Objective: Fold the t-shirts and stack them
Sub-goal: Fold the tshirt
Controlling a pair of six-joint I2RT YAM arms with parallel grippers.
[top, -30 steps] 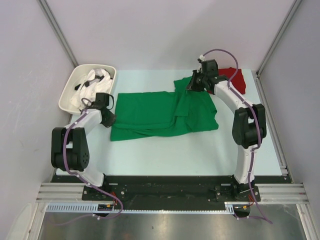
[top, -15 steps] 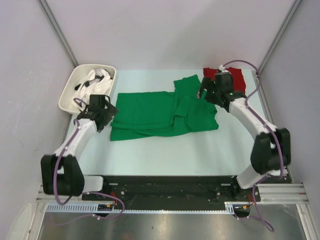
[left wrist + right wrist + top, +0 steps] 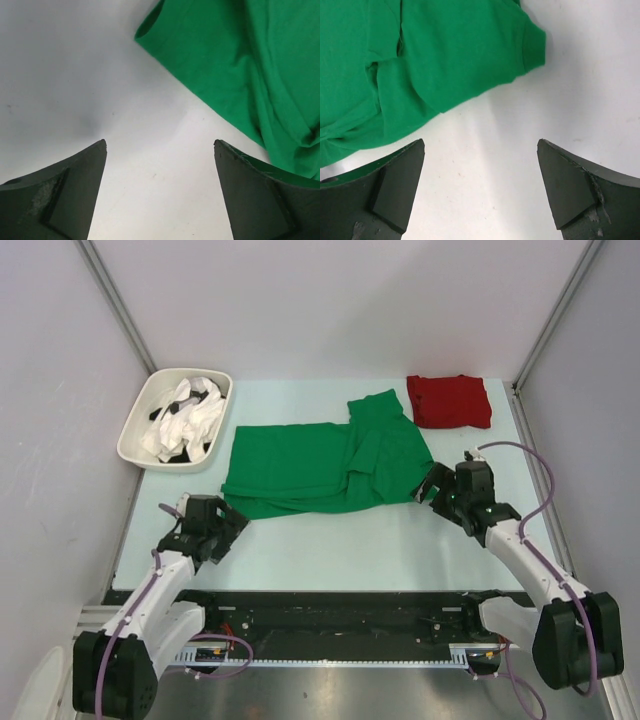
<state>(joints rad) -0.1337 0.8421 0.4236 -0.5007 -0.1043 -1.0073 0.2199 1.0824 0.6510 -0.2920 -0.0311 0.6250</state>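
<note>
The green t-shirt [image 3: 320,465] lies partly folded and rumpled across the middle of the table. Its lower left corner shows in the left wrist view [image 3: 235,65] and its sleeve end in the right wrist view [image 3: 435,55]. The dark red t-shirt [image 3: 449,401] lies folded square at the back right. My left gripper [image 3: 232,525] is open and empty over bare table, just below the green shirt's lower left corner [image 3: 160,145]. My right gripper [image 3: 432,484] is open and empty at the shirt's lower right corner [image 3: 480,145].
A white bin [image 3: 130,436] holding white and dark cloths stands at the back left. Grey walls with metal rails close the sides and back. A black rail runs along the table's near edge [image 3: 340,602].
Both arms have pulled back toward the near edge. The right gripper has let go of the green shirt's sleeve and left the far right; the left gripper has left the shirt's left edge.
</note>
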